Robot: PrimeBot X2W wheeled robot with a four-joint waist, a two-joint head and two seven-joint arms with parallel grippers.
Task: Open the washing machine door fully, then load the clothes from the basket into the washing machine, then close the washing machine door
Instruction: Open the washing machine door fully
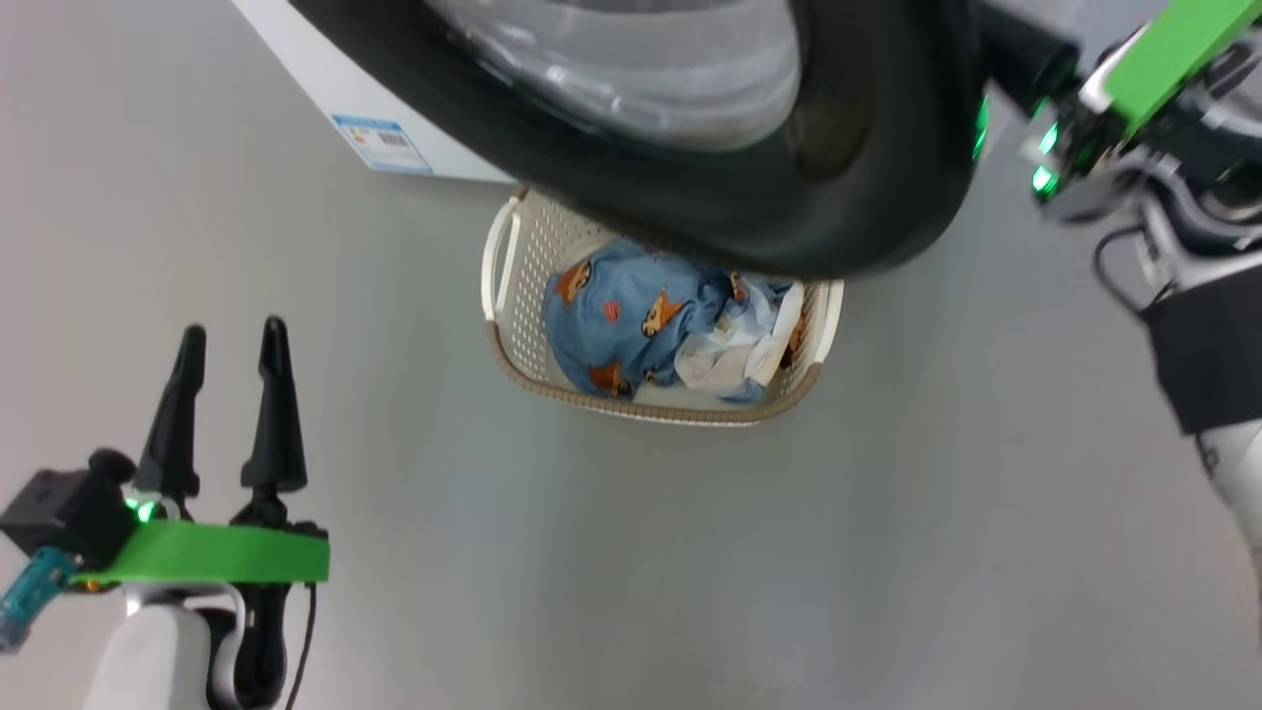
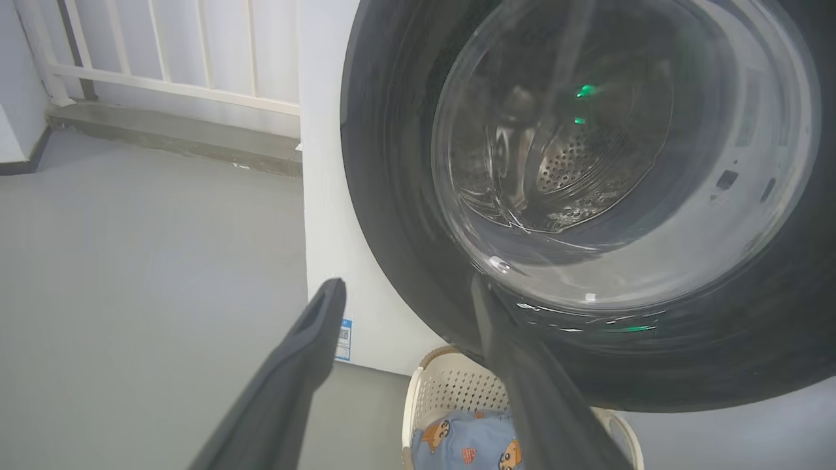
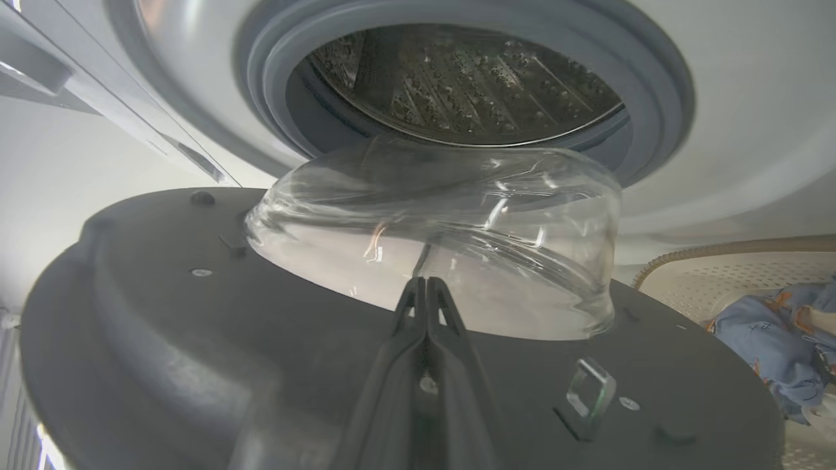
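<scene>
Left gripper [image 1: 234,327] spread, idle; right gripper [image 3: 424,284] pressed together, empty, at the inner side of the washing machine door [image 3: 196,339].
Door-opening looks in hand: it hangs part-open over the basket [image 1: 513,296] of clothes [image 1: 621,316]. Next, swing it wider, clear of the basket rim; open floor [image 1: 197,197] lies left, the washing machine [image 3: 718,130] stands open beyond.
</scene>
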